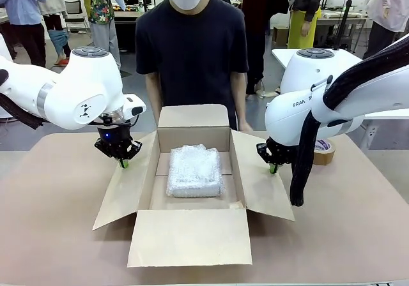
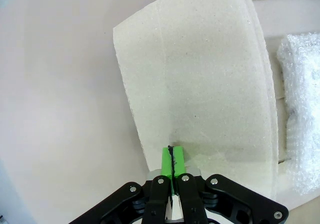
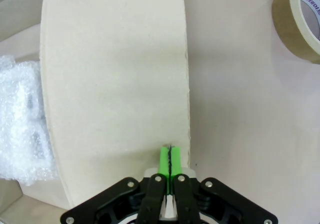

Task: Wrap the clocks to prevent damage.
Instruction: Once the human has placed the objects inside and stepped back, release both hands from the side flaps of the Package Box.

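Poising my left gripper point(image 1: 123, 163) and right gripper point(image 1: 273, 168), both pinched shut and empty, at the side flaps point(image 1: 124, 190) of the box point(image 1: 193, 138) should, I judge, let me hold them open around the bubble-wrapped bundle point(image 1: 194, 170).

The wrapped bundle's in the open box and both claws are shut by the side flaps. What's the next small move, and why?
Probably lift both claws up and outward off the side flaps. The bubble-wrapped bundle already lies in the box, its flaps are splayed open, and the shut claws sit at the side flaps' outer edges.
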`<state>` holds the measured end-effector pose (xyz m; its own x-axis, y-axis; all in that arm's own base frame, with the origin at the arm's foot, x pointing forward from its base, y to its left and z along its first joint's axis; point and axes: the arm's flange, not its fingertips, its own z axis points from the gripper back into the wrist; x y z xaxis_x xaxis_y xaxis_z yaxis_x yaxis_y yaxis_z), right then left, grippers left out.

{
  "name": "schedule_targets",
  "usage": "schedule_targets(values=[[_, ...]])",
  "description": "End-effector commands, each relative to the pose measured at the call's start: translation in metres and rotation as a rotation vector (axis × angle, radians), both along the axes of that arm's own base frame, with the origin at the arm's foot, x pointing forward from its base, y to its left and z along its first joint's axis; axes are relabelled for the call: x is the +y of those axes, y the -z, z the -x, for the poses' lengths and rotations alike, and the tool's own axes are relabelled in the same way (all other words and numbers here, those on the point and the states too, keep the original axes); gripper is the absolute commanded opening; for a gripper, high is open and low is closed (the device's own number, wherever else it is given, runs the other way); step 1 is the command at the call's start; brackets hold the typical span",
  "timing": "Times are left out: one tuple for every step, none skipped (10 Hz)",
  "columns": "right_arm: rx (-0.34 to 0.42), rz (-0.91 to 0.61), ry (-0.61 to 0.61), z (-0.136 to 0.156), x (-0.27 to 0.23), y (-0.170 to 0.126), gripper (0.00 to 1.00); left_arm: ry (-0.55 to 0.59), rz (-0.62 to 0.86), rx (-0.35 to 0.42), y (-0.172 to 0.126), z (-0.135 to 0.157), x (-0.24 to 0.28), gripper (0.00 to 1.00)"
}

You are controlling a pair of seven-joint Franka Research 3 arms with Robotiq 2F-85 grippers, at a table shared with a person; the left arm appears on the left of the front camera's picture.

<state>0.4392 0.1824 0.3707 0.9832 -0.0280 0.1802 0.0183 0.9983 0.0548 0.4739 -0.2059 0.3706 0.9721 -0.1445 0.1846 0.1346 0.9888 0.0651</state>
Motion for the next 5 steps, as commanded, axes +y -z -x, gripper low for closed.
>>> schedule_targets(values=[[0.0,0.0,0.0,0.0,0.0,0.0,0.01,0.0,0.0,0.0,0.0,0.0,0.0,0.0],[0.021,0.061,-0.132,0.006,-0.015,-0.014,0.01,0.262,0.019,-0.005,-0.016,0.003,0.015,0.0],[0.033,0.175,-0.209,0.015,-0.031,-0.036,0.01,0.459,0.034,0.001,-0.04,0.005,0.03,0.0],[0.06,0.251,-0.289,0.026,-0.047,-0.065,0.01,0.656,-0.018,0.009,-0.064,0.013,0.047,0.0],[0.107,0.32,-0.401,0.034,-0.061,-0.09,0.01,0.793,-0.056,0.033,-0.084,0.018,0.063,0.0]])
